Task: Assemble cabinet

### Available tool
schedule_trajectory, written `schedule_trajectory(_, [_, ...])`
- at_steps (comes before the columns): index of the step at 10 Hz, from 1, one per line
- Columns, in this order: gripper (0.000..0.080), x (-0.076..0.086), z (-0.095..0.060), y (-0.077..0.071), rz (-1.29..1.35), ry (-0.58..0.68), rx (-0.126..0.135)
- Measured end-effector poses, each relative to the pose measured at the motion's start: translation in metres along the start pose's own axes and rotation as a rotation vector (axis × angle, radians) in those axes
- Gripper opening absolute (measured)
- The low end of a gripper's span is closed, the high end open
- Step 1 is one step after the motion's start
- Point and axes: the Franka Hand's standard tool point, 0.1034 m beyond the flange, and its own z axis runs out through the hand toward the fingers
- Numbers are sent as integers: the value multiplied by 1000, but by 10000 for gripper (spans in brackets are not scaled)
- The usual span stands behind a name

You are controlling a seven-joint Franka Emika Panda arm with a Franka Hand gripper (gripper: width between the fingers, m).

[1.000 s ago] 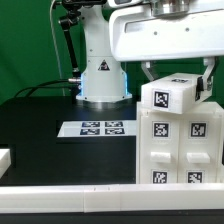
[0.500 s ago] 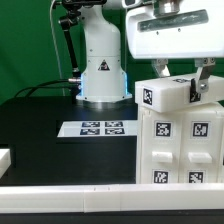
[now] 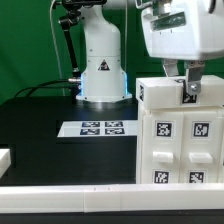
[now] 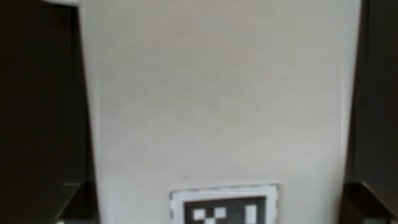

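Scene: a Franka arm works over a black tabletop, with the cabinet filling the exterior view's right foreground.

Cabinet: a large white plastic box standing on the tabletop, its facing side divided into recessed panels, each carrying a black-and-white square tag; four tags show on that side.

Top block: a white block lies flat and level along the cabinet's top edge, another small tag showing on its front side, partly behind the finger.

Gripper: the gripper hangs straight down over the cabinet's top at the exterior view's right; one silver-grey finger is pressed against the front of the top block. The second finger is hidden behind the part, so whether the fingers are clamped on it or merely beside it cannot be told.

Wrist view: a broad white face of the top block fills nearly the whole frame, with part of a tag at its edge and dark margins on either side; the fingertips are not clearly visible.

Marker board: the marker board lies flat on the tabletop, near the cabinet but apart from it, toward the exterior view's left.

Robot base: the white robot base, with a triangle sticker, stands behind the marker board.

Foreground: a white rail runs along the tabletop's near edge.
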Motion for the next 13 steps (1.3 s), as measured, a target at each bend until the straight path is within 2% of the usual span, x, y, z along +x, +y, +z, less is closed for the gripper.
schedule_trajectory(3, [560,1,-1,-1,198,-22,3])
schedule_trajectory(4, [635,-2,0,-1,259,-28,2])
schedule_trajectory(5, [744,-3,0,-1,259,-30,1])
schedule_trajectory(6, [744,-3,0,-1,252,-30,1])
schedule_trajectory(7, [789,-4,-1,0,243,-32,2])
schedule_trajectory(11, [796,-14,-27,-6,226,-73,40])
schedule_trajectory(13, [796,-16,-33,-11,210,-85,53])
